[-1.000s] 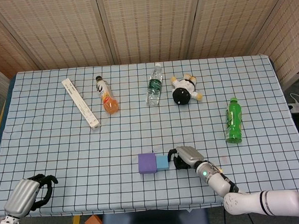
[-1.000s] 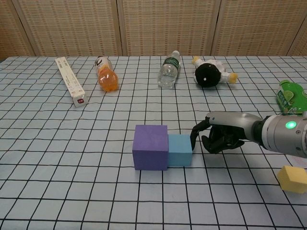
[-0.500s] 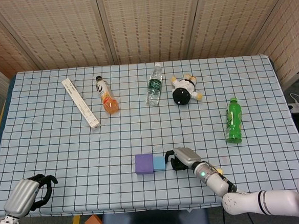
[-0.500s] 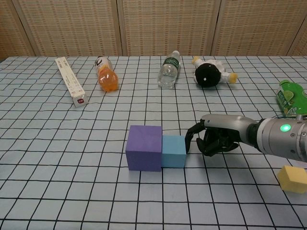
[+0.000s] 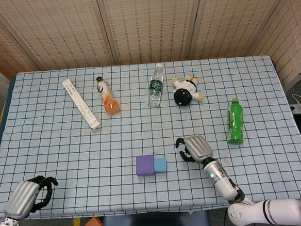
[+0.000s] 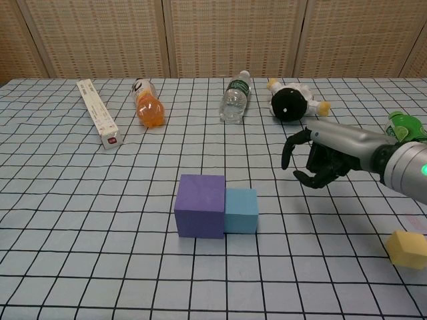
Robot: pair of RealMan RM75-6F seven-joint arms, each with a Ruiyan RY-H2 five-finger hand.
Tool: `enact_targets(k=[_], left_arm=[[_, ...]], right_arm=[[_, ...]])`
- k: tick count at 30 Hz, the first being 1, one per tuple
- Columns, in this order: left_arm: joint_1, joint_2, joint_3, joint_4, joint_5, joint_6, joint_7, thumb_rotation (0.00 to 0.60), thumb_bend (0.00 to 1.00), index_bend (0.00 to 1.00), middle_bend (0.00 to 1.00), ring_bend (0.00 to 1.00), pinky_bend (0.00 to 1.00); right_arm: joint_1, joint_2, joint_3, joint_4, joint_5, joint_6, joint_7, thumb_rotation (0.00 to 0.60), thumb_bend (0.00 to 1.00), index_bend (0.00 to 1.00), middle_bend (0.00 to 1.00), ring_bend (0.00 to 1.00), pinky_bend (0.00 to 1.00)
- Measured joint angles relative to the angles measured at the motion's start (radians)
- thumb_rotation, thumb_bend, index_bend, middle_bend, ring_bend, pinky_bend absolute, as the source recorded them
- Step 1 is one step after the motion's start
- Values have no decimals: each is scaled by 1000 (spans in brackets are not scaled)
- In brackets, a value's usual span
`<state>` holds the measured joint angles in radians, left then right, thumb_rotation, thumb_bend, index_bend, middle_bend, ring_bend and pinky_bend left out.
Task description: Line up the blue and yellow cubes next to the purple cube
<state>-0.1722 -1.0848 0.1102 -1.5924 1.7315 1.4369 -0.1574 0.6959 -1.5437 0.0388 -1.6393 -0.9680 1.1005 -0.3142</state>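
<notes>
Now the right hand [image 6: 317, 163] has lifted clear of the blue cube [image 6: 241, 211], fingers loosely spread, holding nothing. We note blue sits flush against the purple cube [image 6: 200, 205], on its right: that half looks done. The yellow cube [image 6: 406, 249] waits near right, well apart. Left hand [image 5: 29, 195] idles near left, apparently curled empty.

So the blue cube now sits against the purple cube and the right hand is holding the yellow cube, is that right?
Not quite: the blue cube does touch the purple cube, but the right hand holds nothing. The chest view shows the yellow cube lying on the table, apart from the hand.
</notes>
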Motion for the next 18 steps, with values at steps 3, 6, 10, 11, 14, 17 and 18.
enact_targets(k=[3,6,10,11,14,17,18], left_arm=[[-1,1,1,-1,1,-3,1,600,573,457,585,446,609],[-1,1,0,-2,-2,-2,2,600,574,457,586,446,609],[0,1,-1,-3,-3,-2,2,600,573,457,587,446,610],[-1,1,0,-3,-3,-4,3,600,573,458,587,446,610],[-2,2,2,-5,-3,-10,4,600,574,457,588,446,610],[-3,4,1,-6,-5,-10,4,600,574,457,588,447,610],[-3,4,1,-6,-5,-10,4,600,574,457,588,447,610]], right_arm=[[-23,31,-22,-39,-16,45,-85,600,181,432,1000,912,1000],[-45,60,-47,-68,-33,59,-163,600,126,431,1000,912,1000],[-94,125,-98,-129,-62,139,-278,600,82,431,1000,912,1000],[-105,143,-108,-146,-69,153,-293,600,74,431,1000,912,1000],[-133,196,-135,-191,-89,161,-302,600,52,430,1000,911,1000],[-152,234,-152,-229,-98,153,-306,600,42,430,1000,911,1000],[-156,244,-156,-240,-97,148,-306,600,41,430,1000,911,1000]])
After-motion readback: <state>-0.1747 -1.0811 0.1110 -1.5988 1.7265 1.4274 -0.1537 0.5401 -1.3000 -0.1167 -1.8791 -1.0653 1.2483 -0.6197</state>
